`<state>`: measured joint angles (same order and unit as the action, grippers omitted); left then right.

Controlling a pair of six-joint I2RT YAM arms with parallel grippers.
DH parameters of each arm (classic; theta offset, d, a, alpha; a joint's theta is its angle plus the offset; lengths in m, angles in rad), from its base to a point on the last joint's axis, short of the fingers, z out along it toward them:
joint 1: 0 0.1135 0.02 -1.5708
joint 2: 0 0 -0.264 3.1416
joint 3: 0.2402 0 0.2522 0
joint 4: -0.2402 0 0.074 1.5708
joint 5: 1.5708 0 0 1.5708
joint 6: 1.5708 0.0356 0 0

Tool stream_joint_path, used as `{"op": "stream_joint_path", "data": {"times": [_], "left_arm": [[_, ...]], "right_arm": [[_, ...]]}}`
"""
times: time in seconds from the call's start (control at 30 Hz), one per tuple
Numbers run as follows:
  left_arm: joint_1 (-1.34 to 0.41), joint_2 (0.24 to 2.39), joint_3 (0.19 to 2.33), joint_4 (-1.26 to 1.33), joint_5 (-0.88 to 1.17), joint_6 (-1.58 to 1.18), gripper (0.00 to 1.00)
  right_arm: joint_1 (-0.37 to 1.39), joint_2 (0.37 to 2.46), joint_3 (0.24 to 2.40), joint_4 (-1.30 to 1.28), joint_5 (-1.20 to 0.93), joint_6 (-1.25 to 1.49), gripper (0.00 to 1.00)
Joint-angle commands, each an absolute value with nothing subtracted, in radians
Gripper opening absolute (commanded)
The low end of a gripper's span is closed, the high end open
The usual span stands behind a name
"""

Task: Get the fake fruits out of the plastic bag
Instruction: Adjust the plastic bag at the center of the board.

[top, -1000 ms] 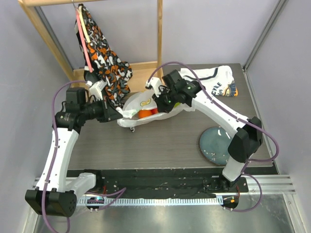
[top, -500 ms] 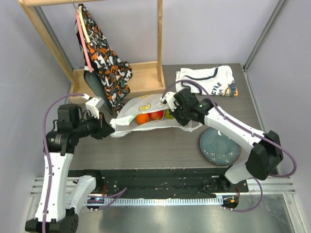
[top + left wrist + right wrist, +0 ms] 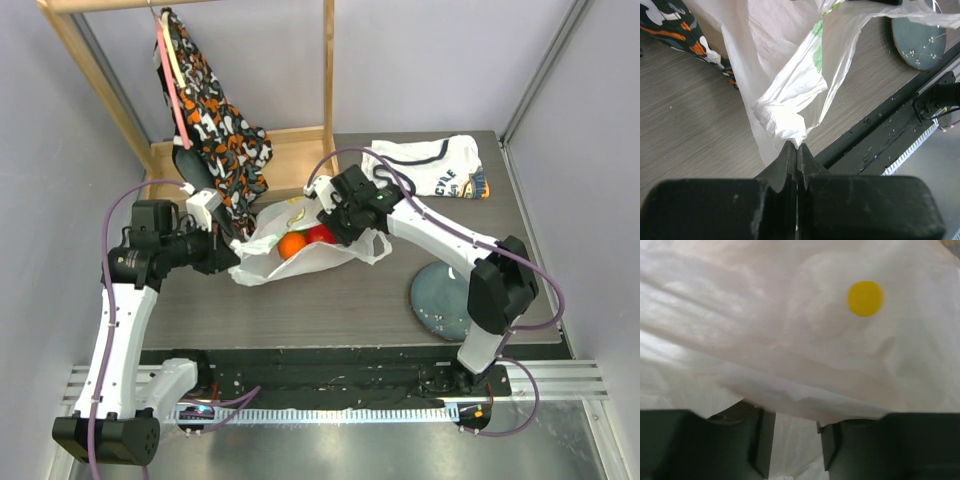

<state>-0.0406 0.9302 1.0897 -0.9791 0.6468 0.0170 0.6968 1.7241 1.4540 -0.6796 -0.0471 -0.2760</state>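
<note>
The plastic bag lies crumpled at the table's middle, its mouth facing up. Inside it I see an orange and a red apple; the other fruits are hidden. My left gripper is shut on the bag's left edge, and in the left wrist view the white film bunches at the closed tips. My right gripper is over the bag's back rim by the red apple. In the right wrist view its jaws stand apart with bag film draped over them.
A blue-grey plate sits at the right front, also in the left wrist view. A folded white shirt lies at the back right. A wooden rack with a hanging patterned cloth stands behind the bag.
My right gripper has moved left and back, from the bag's right side to its back rim. The bag has bunched up and the green fruit is now hidden. My left gripper shifted slightly right.
</note>
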Motion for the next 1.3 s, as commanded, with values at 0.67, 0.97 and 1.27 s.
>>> {"op": "stream_joint_path", "data": {"times": [0.67, 0.97, 1.27], "left_arm": [[-0.043, 0.902, 1.060, -0.905, 0.650, -0.086, 0.00], [-0.043, 0.893, 1.035, -0.830, 0.687, -0.133, 0.00], [-0.035, 0.882, 1.025, -0.815, 0.724, -0.156, 0.00]], "right_arm": [[0.821, 1.531, 1.224, -0.689, -0.032, -0.314, 0.63], [0.821, 1.672, 1.529, -0.739, -0.291, -0.261, 0.54], [0.821, 1.726, 1.632, -0.741, -0.370, -0.233, 0.34]]}}
